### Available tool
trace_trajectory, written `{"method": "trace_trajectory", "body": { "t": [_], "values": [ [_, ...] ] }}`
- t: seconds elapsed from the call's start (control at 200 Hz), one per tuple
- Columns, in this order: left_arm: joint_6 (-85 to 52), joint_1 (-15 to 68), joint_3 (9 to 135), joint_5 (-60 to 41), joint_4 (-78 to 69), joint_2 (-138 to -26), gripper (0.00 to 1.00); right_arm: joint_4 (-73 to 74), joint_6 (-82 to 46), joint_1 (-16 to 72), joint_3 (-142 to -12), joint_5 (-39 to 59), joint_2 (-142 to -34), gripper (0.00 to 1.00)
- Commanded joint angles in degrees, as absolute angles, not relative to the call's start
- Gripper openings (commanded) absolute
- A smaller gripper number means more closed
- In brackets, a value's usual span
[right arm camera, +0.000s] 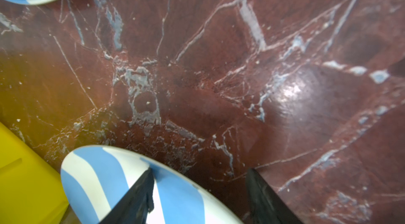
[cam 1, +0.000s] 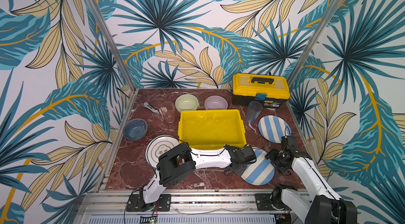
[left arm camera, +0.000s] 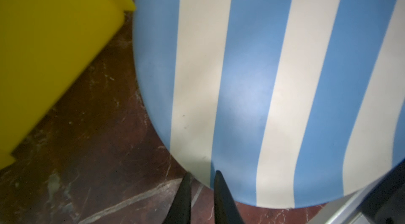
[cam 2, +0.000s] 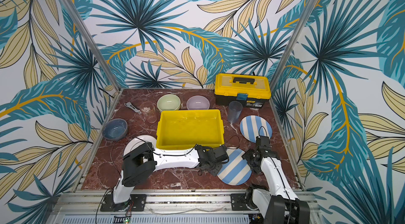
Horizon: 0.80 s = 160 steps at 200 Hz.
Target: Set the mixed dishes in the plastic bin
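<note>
Fingers of both arms meet at the near striped plate. Your left fingers are drawn nearly together and pinch its rim, one tip over the plate and one just outside it. Your right fingers stand wide apart at the opposite rim and hold nothing: one lies over the plate, the other hangs over the bare surface beside it. The yellow bin sits just beyond your left fingers, near the plate but apart from it. The far striped plate lies beyond your right fingers. Past the bin from both pairs stand the green bowl, the lilac bowl and two tumblers. The white plate and the blue-grey bowl lie well away from your left fingers, back along that arm.
</note>
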<state>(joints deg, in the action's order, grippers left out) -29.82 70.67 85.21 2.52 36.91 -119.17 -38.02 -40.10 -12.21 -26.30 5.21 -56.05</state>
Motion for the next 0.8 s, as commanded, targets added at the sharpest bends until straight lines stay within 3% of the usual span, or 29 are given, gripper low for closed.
{"method": "trace_trajectory", "body": {
  "t": [0.0,0.321,0.796],
  "values": [
    [-27.9,71.2,81.9,1.3,42.1,-122.3,0.18,-40.6,-41.5,-11.9,-24.4,8.5,-53.0,0.63],
    [-27.2,71.1,82.2,1.4,41.4,-122.8,0.18,-50.1,-40.1,-11.9,-27.1,11.0,-44.5,0.55],
    [-26.8,71.1,81.9,1.0,40.1,-123.0,0.18,-55.8,-41.4,-11.9,-30.9,17.2,-36.5,0.24]
  ]
}}
